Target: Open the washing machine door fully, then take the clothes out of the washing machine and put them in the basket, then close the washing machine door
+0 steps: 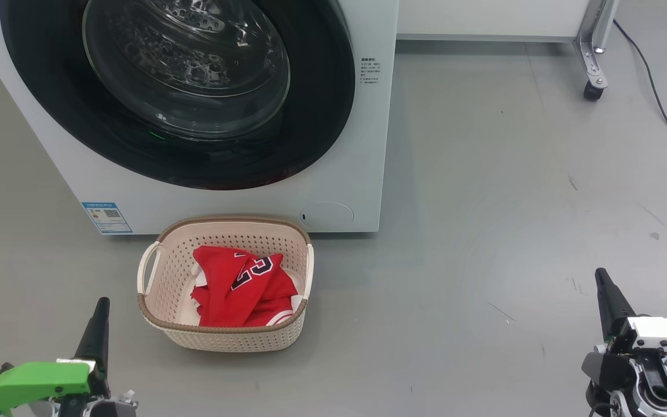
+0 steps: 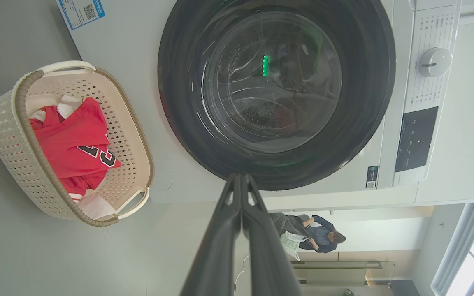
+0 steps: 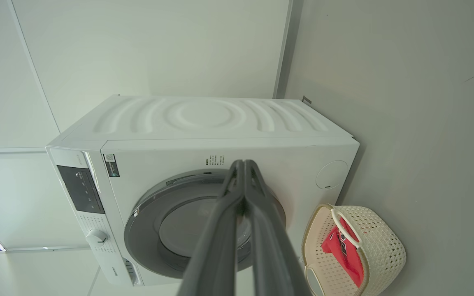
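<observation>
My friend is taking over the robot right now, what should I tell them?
Left gripper: jaws shut, empty, low left of the basket.
Right gripper: jaws shut, empty, over bare floor on the right.
The clothes lie in the basket, on the floor before the washing machine.
The washing machine door looks shut.
Done: seemingly every step. Left: nothing I can see.

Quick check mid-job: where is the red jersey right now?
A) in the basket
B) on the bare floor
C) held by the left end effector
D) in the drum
A: the red jersey lies bunched inside the cream basket, in front of the shut washing machine door.
</observation>
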You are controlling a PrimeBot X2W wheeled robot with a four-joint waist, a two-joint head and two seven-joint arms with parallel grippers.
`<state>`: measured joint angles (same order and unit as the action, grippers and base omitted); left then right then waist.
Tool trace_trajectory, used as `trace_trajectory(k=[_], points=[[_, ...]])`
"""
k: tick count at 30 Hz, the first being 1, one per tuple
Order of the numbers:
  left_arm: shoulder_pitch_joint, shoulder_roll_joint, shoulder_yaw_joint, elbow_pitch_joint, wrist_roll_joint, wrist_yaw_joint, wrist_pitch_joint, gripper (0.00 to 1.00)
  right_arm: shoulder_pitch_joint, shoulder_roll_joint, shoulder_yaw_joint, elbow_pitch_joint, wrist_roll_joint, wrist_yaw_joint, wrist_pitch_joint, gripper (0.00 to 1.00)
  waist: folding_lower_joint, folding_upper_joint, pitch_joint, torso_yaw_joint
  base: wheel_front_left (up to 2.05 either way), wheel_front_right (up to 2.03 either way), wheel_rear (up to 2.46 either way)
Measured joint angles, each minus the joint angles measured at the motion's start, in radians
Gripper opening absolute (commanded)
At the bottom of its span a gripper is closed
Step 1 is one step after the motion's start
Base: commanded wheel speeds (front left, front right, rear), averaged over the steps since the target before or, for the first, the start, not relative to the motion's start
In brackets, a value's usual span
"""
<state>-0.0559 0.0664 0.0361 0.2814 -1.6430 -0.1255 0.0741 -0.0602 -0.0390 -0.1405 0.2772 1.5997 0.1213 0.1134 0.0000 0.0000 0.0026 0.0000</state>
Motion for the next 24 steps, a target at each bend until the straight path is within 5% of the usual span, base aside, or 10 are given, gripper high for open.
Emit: trace_trajectory(k=[24], points=[[0.0, -0.002, 0.001, 0.0, 0.0, 0.0, 0.004, 0.0, 0.0, 0.0, 0.0, 0.0, 0.0, 0.0, 0.0, 0.0, 0.0, 0.0, 0.0, 0.0, 0.0, 0.0, 0.0]])
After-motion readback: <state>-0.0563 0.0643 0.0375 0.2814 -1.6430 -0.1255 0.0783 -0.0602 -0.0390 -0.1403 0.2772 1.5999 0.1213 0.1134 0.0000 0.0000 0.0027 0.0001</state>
